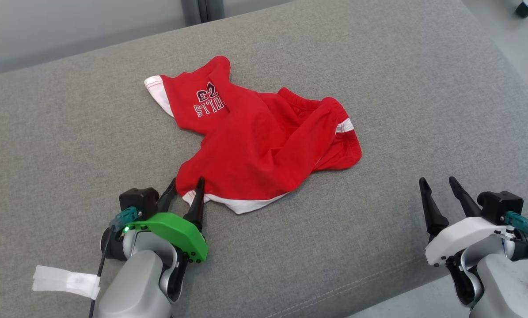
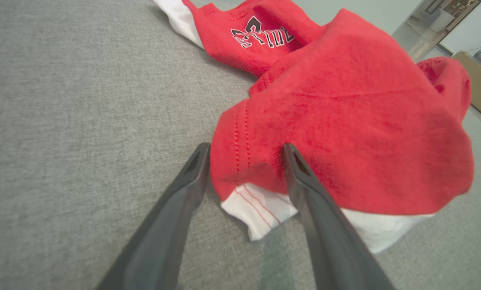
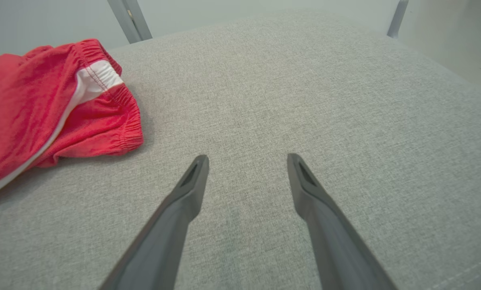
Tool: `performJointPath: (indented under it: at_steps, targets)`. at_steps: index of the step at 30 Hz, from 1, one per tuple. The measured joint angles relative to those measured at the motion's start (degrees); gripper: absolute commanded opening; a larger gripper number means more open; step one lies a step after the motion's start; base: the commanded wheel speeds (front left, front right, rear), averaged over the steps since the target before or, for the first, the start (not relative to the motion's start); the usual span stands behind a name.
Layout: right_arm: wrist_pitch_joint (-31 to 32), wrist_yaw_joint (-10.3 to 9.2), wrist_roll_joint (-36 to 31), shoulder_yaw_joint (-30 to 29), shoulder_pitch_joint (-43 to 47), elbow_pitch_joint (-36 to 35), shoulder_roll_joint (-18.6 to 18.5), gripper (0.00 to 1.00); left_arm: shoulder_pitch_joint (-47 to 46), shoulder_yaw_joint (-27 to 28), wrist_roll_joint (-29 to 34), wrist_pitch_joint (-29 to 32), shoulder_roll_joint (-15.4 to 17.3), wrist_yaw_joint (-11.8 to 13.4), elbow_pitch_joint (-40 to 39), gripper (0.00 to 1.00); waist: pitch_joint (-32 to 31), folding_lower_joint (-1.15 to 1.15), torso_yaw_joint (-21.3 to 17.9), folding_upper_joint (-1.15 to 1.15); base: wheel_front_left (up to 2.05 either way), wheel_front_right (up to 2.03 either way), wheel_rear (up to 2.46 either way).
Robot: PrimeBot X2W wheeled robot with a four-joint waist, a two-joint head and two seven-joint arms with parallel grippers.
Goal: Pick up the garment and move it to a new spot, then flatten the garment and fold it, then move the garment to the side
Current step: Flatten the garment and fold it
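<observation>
Head view: a crumpled red knit garment [image 1: 255,141] with white trim and black-and-white lettering lies about mid-way across a wide grey woven upholstered cushion [image 1: 69,132]. The left claw [image 1: 187,181] (green shell) is open at the garment's near-left corner, with a fingertip on either side of the white hem. The right claw [image 1: 437,179] (white shell) is also open, over bare cushion and well apart from the garment's right end. The cushion's near edge shows at lower right beside the right arm, and pale floor [image 1: 511,31] lies past the far-right corner. Bare fabric lies on every side of the garment.

Left wrist view: the fingers are parted wide with the white hem corner [image 2: 260,209] between them, and its red stitch lines are visible (the head view misses these). The right fingertip touches the red cloth. The left one is just beside its edge; contact there cannot be told.

Right wrist view: the fingers are parted over plain cushion with nothing between them. The garment's elastic waistband end [image 3: 103,100], with a white stripe, sits at upper left, clear of the fingers.
</observation>
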Motion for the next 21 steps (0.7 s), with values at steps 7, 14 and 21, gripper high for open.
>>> performJointPath:
  at_steps: [7,14,21]
  targets:
    - [0.0,0.0,-0.1,-0.6,-0.4,-0.3,0.4,1.0,-0.1,0.6,2.3,0.0,0.0,0.0,-3.2,0.0,0.5,0.0,0.9,0.0,0.0,0.0,0.0]
    - [0.0,0.0,0.3,-2.1,0.1,-0.8,0.7,1.0,2.9,9.0,5.9,0.0,0.0,0.2,-14.3,0.0,0.4,0.0,4.1,0.0,0.0,0.0,0.0]
    - [0.0,0.0,1.7,-0.2,-0.1,-3.7,2.0,1.0,5.9,12.4,8.4,0.0,0.0,3.1,-11.1,0.0,0.1,0.0,7.9,0.0,0.0,0.0,0.0]
